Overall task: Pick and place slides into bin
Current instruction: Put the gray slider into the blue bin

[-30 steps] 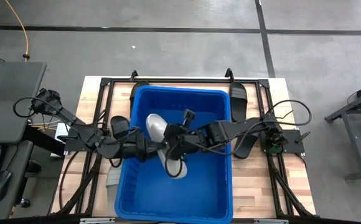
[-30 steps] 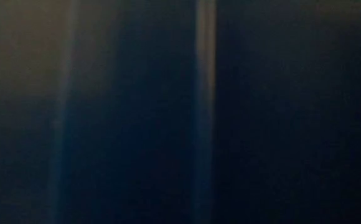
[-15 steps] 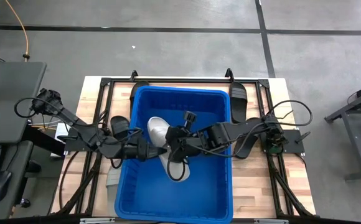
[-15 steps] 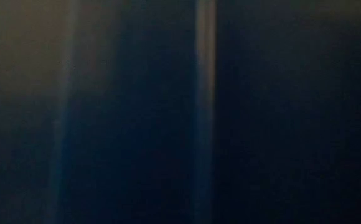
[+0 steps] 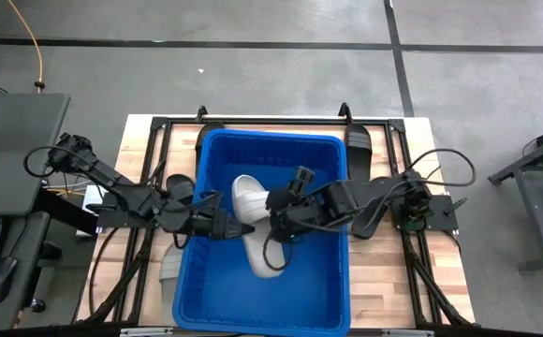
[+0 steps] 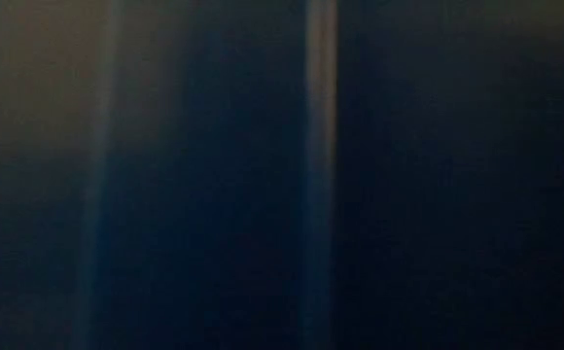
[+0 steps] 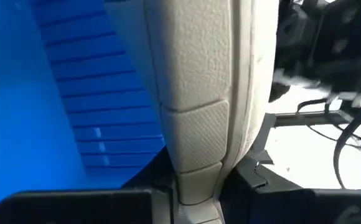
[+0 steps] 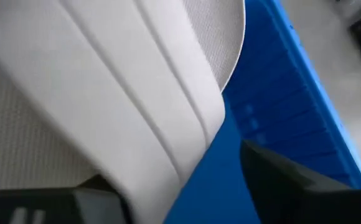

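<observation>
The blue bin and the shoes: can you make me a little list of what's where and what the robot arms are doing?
bin: blue bin on the table, between both arms
shoe in bin: light slide, over the bin's inside
left end effector: inside the bin, shut on the light slide's edge
right end effector: inside the bin, by the slide, fingers open
shoes outside: black slide by the bin's right rim; another black one on its left

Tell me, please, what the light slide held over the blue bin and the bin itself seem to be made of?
The light slide looks like soft moulded foam or rubber with a matte finish: its surface shows a fine pebbled grain and moulded seams. This is a guess from the look alone. The bin seems to be hard plastic, smooth and slightly glossy: its blue wall has moulded ribs.
</observation>
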Controlling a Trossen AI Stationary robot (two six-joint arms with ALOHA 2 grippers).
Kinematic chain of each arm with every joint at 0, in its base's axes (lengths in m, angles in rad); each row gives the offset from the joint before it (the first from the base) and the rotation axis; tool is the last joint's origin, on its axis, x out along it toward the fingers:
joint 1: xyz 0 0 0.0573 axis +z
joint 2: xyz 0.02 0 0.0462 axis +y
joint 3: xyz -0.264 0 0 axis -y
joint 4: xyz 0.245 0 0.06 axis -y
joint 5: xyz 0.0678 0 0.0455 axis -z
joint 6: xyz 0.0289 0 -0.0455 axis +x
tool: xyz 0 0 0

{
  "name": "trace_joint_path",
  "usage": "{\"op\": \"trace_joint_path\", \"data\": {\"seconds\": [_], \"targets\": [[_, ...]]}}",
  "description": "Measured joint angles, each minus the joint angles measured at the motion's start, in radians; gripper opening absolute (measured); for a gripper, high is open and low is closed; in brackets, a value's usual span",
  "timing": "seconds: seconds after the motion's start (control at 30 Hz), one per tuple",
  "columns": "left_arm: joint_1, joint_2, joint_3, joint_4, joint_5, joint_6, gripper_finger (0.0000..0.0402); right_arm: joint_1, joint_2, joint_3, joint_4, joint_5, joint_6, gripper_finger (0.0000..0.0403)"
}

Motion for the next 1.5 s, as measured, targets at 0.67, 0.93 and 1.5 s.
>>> {"op": "trace_joint_path", "data": {"seconds": [0.67, 0.93, 1.5], "targets": [[0.020, -0.017, -0.001, -0.011, 0.491, 0.118, 0.0060, -0.062, -0.322, -0.001, 0.125, -0.598, 0.105, 0.0257], [0.047, -0.019, 0.083, 0.114, 0.543, 0.371, 0.0060, -0.108, -0.312, -0.002, 0.334, -0.854, 0.116, 0.0257], [0.055, -0.003, 0.273, -0.199, 0.576, 0.597, 0.0059, -0.151, -0.218, -0.002, 0.442, -0.993, 0.144, 0.0256]]}}
